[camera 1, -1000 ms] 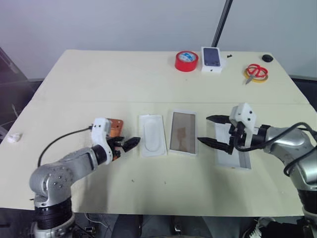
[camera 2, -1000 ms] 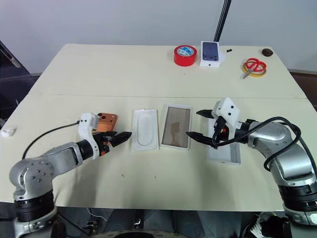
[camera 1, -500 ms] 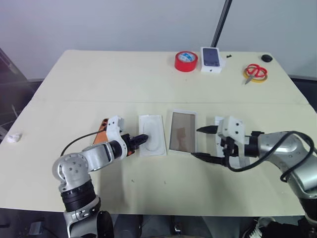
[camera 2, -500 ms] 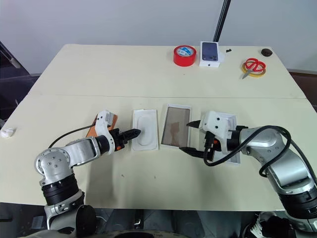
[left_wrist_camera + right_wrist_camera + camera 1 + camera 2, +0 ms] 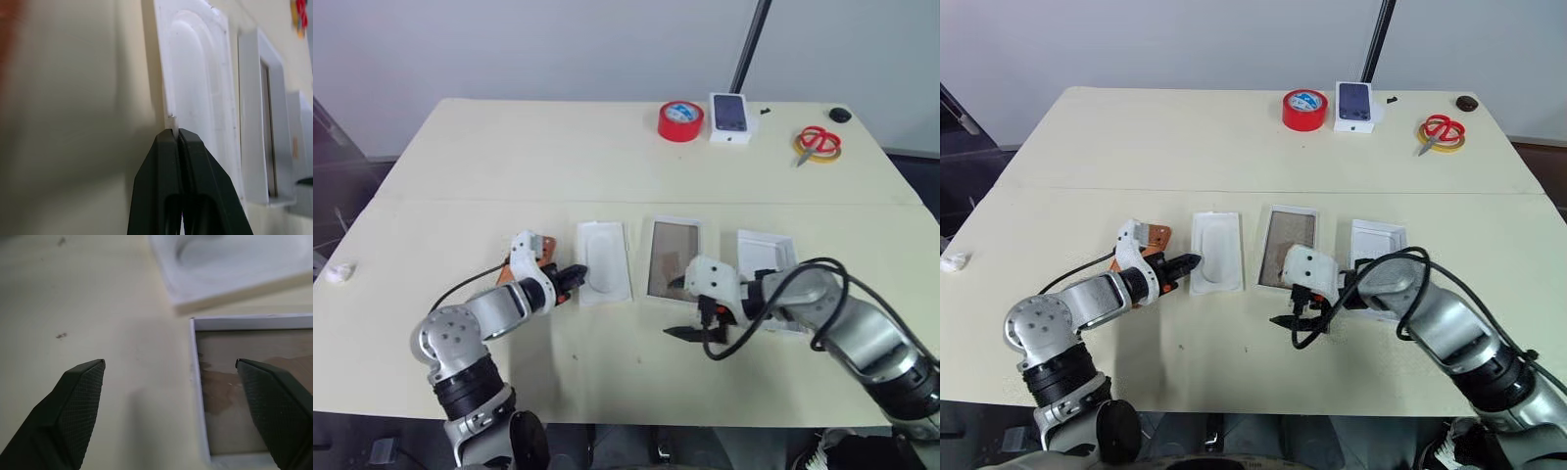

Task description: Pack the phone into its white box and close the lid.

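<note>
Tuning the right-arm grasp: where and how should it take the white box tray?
Probably by the near short rim. The white box lies flat and open-side up, long axis running away from the robot, so only its thin upright rim offers a pinch. The right gripper is open at that near end, one finger over the brownish inside and one outside; coming down from above to straddle the near-left corner suits it.

The left arm's black 2-fingered gripper (image 5: pixel 576 275) points toward 3 o'clock, its fingers pressed together. The right arm's black 2-fingered gripper (image 5: pixel 681 307) points toward 9 o'clock, its fingers (image 5: pixel 73 406) spread wide apart.
</note>
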